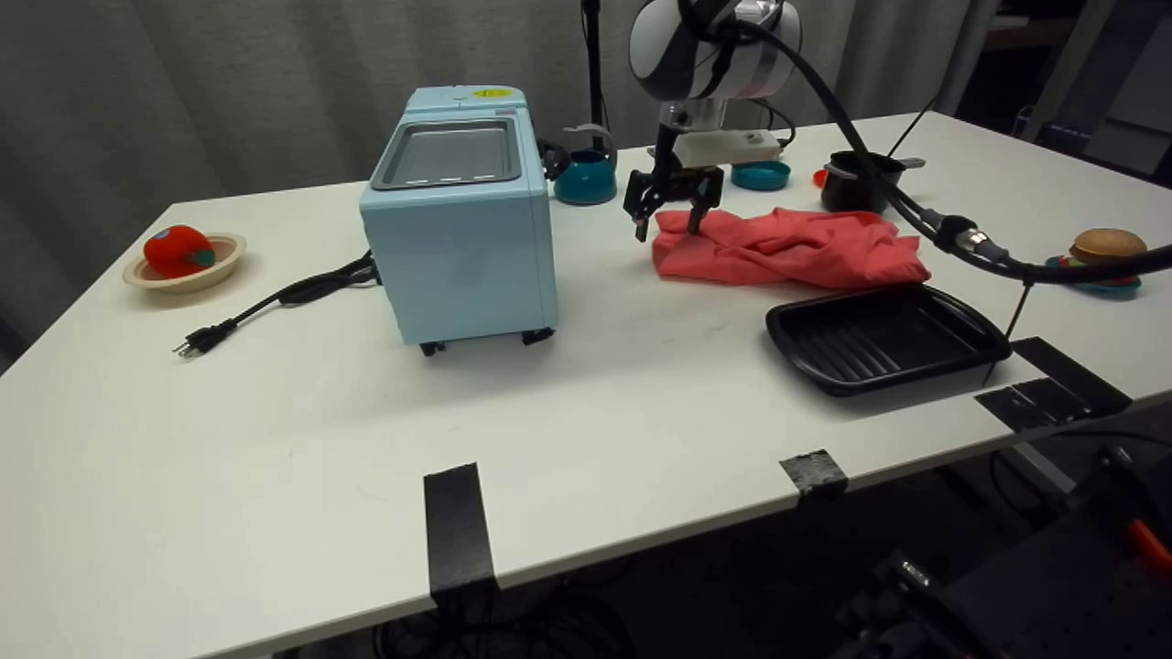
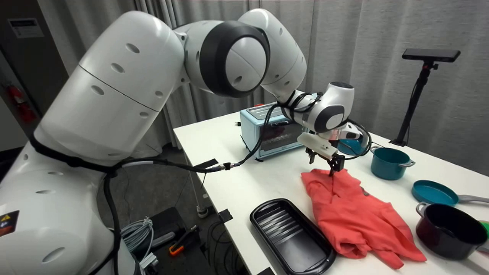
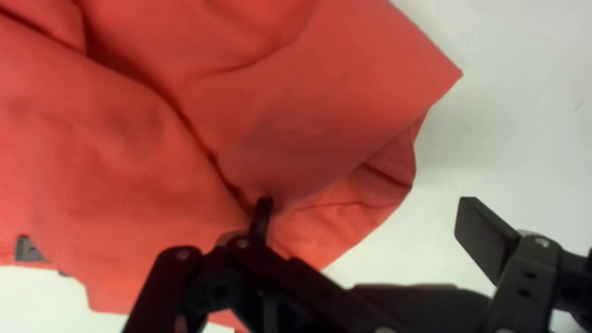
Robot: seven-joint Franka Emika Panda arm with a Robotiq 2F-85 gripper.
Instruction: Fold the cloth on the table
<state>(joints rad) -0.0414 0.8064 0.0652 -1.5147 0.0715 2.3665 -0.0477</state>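
The red cloth (image 1: 797,247) lies rumpled and partly bunched on the white table, and its creases show in an exterior view (image 2: 355,214). My gripper (image 1: 667,226) is open at the cloth's end nearest the blue oven; it also shows in an exterior view (image 2: 321,167). In the wrist view my open gripper (image 3: 366,201) straddles the edge of the cloth (image 3: 138,162). One finger is over the cloth, at or close to a fold. The other finger is over bare table beyond the edge. Nothing is held between the fingers. A small grey tag shows on the cloth.
A black baking tray (image 1: 888,339) lies against the cloth's front side. A light-blue oven (image 1: 467,247) stands beside the gripper. Teal pot (image 2: 389,164), teal pan (image 2: 433,192) and dark pot (image 2: 450,231) stand behind the cloth. A toy burger (image 1: 1108,247) sits farther off.
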